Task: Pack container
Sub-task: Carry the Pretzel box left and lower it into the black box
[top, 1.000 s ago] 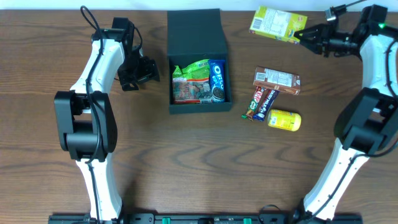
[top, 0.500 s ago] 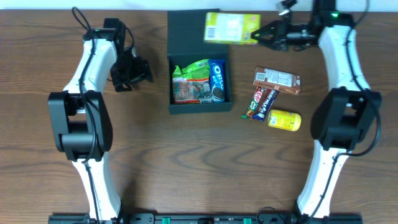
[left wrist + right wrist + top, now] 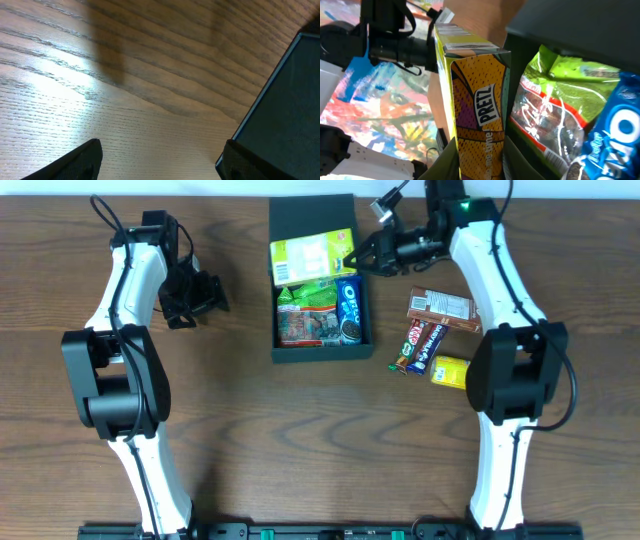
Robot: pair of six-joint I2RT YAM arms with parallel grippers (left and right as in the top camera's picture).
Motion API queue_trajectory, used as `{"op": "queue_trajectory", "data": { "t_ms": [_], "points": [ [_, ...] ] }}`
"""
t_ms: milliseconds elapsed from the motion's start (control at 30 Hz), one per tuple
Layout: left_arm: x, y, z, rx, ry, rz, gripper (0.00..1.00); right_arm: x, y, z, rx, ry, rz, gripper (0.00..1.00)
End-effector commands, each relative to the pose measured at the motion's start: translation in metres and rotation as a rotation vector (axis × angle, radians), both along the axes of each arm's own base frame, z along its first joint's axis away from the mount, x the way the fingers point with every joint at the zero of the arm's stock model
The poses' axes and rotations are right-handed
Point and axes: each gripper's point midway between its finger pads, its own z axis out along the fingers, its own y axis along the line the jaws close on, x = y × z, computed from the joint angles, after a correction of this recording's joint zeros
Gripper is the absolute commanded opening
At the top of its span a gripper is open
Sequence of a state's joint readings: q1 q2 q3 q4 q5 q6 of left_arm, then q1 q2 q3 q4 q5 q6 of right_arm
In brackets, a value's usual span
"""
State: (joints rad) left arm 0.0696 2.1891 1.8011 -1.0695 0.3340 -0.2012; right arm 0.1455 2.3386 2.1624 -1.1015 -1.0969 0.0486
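Right gripper (image 3: 360, 256) clamped on the yellow Pretz box (image 3: 312, 258), box hovering over the container (image 3: 310, 215) (green packet (image 3: 308, 295) and Oreo pack (image 3: 350, 305) inside), left gripper (image 3: 212, 295) jaws wide apart, holding nothing, off to the container's left.

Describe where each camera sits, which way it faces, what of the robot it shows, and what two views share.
Overhead: above the table, looking straight down; both arms, left claw and right claw show.
Left wrist: on the left arm, facing low across the table toward the container corner; the left fingers show.
Right wrist: behind the right claw, facing the gripped Pretz box and the container; the right fingers show.
Shared: overhead and right wrist both show the Pretz box.
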Motion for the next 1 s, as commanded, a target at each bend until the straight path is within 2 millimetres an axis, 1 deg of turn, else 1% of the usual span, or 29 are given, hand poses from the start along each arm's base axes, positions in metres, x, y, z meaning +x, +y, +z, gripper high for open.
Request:
{"op": "queue_trajectory", "data": {
  "t_ms": [0,67,167,367,533,700,767,967],
  "points": [
    [-0.002,0.001,-0.001,0.0,0.003,-0.019,0.78,-0.003,0.001,-0.011,0.003,0.056,-0.002,0.17],
    [-0.002,0.001,-0.002,0.0,0.003,-0.02,0.79,-0.004,0.0,-0.019,-0.005,0.084,-0.006,0.17],
    [-0.002,0.001,-0.002,0.001,0.0,-0.03,0.78,-0.005,0.0,-0.023,-0.013,0.109,-0.011,0.18],
    [-0.002,0.001,-0.001,0.001,-0.003,-0.03,0.79,-0.004,-0.003,-0.04,-0.115,0.16,-0.061,0.19],
    [-0.001,0.001,-0.001,0.001,-0.007,-0.03,0.79,-0.002,-0.001,-0.046,-0.117,0.186,-0.072,0.2],
    [-0.001,0.001,-0.002,0.001,-0.007,-0.03,0.79,-0.004,0.004,-0.065,-0.116,0.261,-0.076,0.2],
    [-0.001,0.001,-0.002,0.001,-0.007,-0.03,0.79,-0.005,0.006,-0.068,-0.118,0.27,-0.074,0.2],
    [-0.001,0.001,-0.001,0.001,-0.007,-0.03,0.79,-0.004,0.011,-0.069,-0.12,0.267,-0.075,0.21]
  ]
}}
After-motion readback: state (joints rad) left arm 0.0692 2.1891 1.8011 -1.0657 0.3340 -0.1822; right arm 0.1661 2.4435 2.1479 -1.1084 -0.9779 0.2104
